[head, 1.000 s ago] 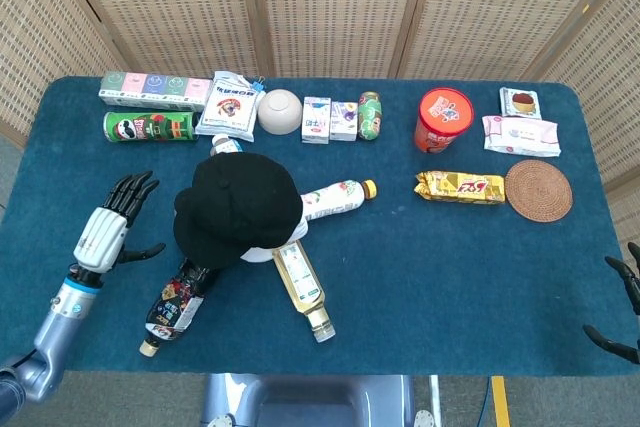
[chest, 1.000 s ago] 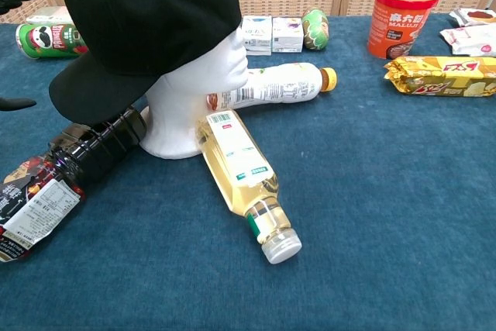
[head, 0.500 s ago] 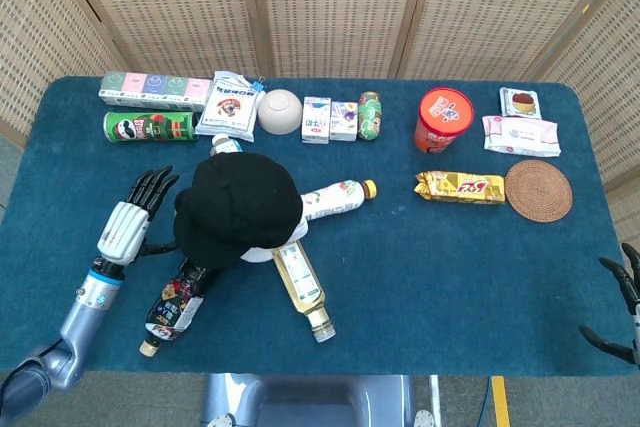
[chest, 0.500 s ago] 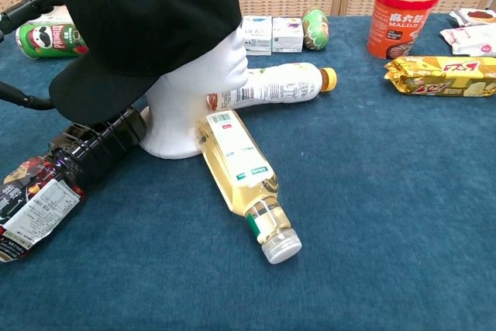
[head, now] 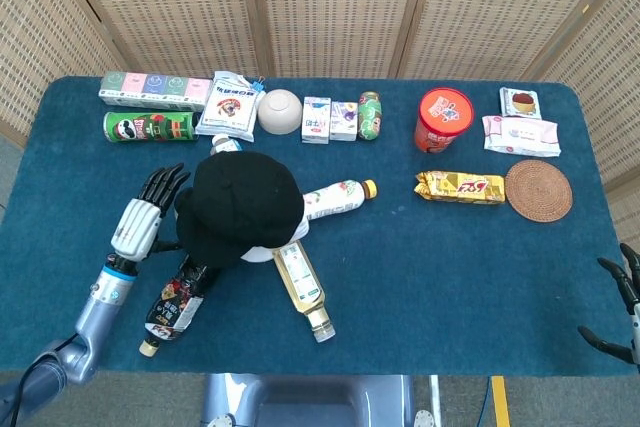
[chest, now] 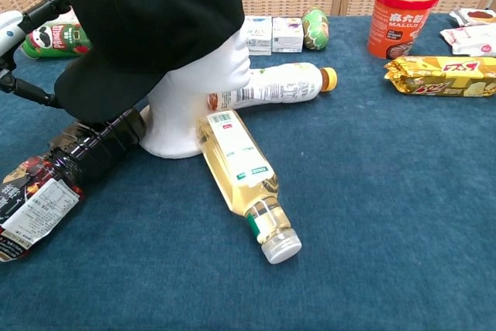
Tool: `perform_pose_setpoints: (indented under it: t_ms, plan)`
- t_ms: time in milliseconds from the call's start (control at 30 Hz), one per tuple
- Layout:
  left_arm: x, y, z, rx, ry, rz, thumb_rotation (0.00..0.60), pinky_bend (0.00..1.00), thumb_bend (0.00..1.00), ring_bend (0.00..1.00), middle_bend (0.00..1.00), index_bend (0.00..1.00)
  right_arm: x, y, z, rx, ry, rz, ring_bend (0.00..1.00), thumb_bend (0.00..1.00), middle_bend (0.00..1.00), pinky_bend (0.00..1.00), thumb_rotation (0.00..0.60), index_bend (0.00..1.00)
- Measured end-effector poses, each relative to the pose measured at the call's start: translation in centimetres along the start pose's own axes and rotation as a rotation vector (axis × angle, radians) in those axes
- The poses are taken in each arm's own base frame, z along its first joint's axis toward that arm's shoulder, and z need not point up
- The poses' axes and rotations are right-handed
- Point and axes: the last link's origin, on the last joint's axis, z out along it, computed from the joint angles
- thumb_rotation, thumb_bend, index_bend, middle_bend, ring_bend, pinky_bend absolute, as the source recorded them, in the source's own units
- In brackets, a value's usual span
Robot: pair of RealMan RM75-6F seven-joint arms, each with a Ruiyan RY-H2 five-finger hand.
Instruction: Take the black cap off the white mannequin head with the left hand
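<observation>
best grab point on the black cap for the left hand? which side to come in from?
Probably the brim. The black cap sits on the white mannequin head with its brim jutting out and down toward the robot's left, free of the head. The left hand is already beside it with fingers spread, so come in from that side, pinch the brim and lift.

One black cap (head: pixel 243 205) sits on one white mannequin head (chest: pixel 200 91). Three bottles lie around it: a dark one (head: pixel 177 305), a pale-yellow one (head: pixel 302 289) and a white orange-capped one (head: pixel 336 198). There is one green chip can (head: pixel 150 126), one red tub (head: pixel 443 118), one yellow snack bar pack (head: pixel 460 187), one woven coaster (head: pixel 538 189), one bowl (head: pixel 280 112) and two small cartons (head: pixel 330 119). Two hands show: the left hand (head: pixel 146 222) and the right hand (head: pixel 622 302).
</observation>
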Motion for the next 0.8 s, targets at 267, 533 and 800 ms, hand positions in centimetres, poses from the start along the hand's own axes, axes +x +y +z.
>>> perform_pose_setpoints:
  t_ms: [267, 533, 800]
  plan:
    - [-0.49, 0.7, 0.44, -0.012, 0.013, 0.005, 0.6, 0.0, 0.18, 0.0, 0.0, 0.0, 0.02, -0.12, -0.07, 0.007, 0.001, 0.0, 0.0, 0.0, 0.0, 0.0, 0.6, 0.15]
    - [-0.07, 0.59, 0.08, -0.019, 0.035, 0.0, 0.6, 0.0, 0.28, 0.0, 0.0, 0.0, 0.05, -0.18, -0.21, 0.014, 0.003, 0.0, 0.0, 0.0, 0.0, 0.0, 0.6, 0.15]
    - [0.42, 0.09, -0.19, -0.012, 0.05, -0.006, 0.6, 0.03, 0.38, 0.0, 0.0, 0.0, 0.06, -0.27, -0.3, 0.023, 0.002, 0.001, 0.0, 0.0, 0.0, 0.0, 0.6, 0.15]
